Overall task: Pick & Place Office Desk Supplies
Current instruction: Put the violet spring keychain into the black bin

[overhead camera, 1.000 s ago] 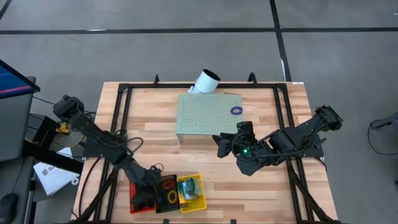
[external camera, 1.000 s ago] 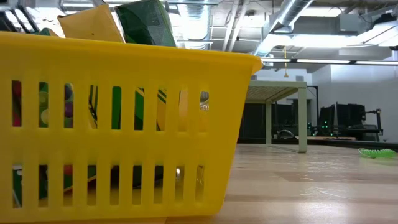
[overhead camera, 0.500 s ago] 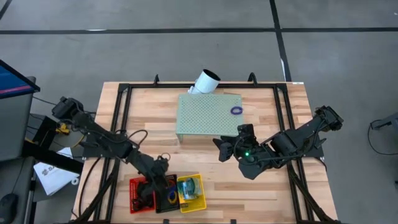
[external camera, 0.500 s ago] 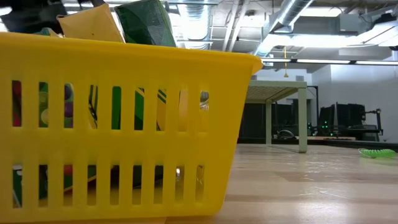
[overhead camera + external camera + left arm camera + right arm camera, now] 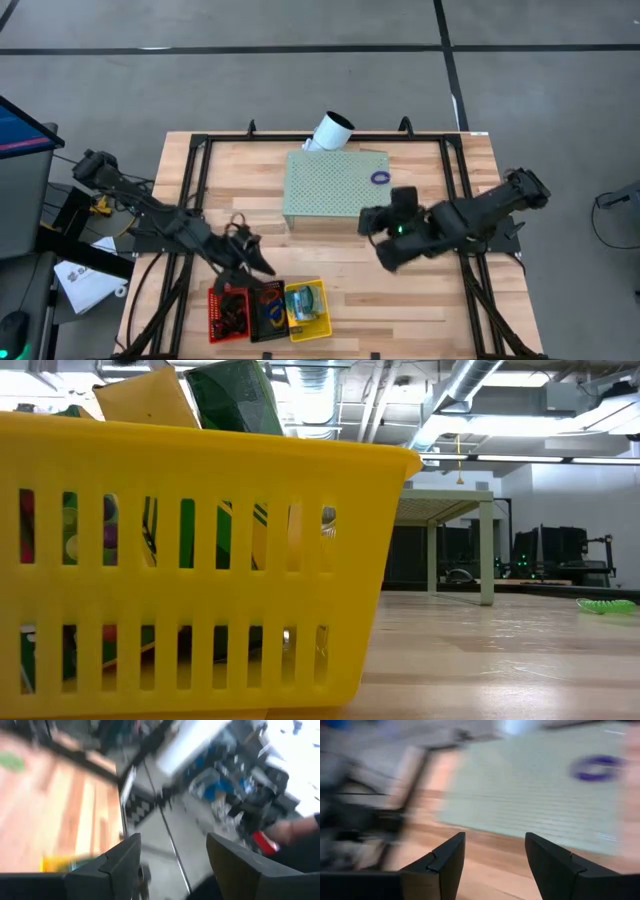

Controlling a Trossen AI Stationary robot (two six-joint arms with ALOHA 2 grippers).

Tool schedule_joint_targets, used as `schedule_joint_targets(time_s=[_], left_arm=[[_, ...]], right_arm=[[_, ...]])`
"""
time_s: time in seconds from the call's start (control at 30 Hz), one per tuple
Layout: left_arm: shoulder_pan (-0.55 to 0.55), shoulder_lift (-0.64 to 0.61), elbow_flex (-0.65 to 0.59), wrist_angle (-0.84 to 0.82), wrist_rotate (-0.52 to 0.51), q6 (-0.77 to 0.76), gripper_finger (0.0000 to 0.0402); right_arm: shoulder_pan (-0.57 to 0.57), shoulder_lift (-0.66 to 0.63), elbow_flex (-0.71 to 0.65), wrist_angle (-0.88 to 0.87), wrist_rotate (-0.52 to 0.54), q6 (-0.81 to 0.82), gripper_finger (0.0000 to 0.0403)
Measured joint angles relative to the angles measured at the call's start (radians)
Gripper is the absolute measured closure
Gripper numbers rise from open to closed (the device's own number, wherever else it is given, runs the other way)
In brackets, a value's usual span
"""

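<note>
The right end effector is held high over the surface, just at the near edge of the pale green block. Its two fingers are seen apart in the right wrist view, with nothing between them.

Just ahead of this end effector lies the block, and farther on, resting flat on the block's top, the purple loop is seen. This loop looks like the next thing to be picked.

To do this step well, the end effector should be moved slowly forward until the loop sits right under the gap between the fingers. The fingers should be kept apart until then. One finger is best put inside the ring and one outside, so that the thin band is pinched. The loop is flat and thin, so the fingertips must be brought right down to the block, but not pushed hard into it.

Far off to the side, the left end effector is held well above the bins, with its fingers apart and nothing held. Under it the red bin, the black bin and the yellow bin are lined up side by side. Loops are seen in the black bin, and crayon boxes poke out of the yellow one.
</note>
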Motion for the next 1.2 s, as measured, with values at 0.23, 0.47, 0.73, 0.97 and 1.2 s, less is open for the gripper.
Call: schedule_joint_targets(time_s=[0.23,0.47,0.73,0.97,1.2], left_arm=[[0.0,-0.076,0.0,0.07,-0.145,0.089,0.0187],[0.02,-0.075,0.0,0.111,-0.152,0.09,0.0191],[0.022,-0.074,0.0,0.119,-0.152,0.093,0.0199],[0.022,-0.074,0.0,0.125,-0.152,0.09,0.0202],[0.022,-0.074,0.0,0.126,-0.152,0.088,0.0207]], right_arm=[[-0.244,-0.021,-0.047,-0.199,-0.225,-0.033,0.0203],[-0.537,-0.038,-0.104,-0.206,-0.319,-0.244,0.0211],[-0.693,-0.039,-0.227,-0.036,-0.447,-0.436,0.0235],[-0.722,-0.039,-0.301,0.048,-0.479,-0.468,0.0248],[-0.735,-0.04,-0.374,0.105,-0.506,-0.49,0.025]])
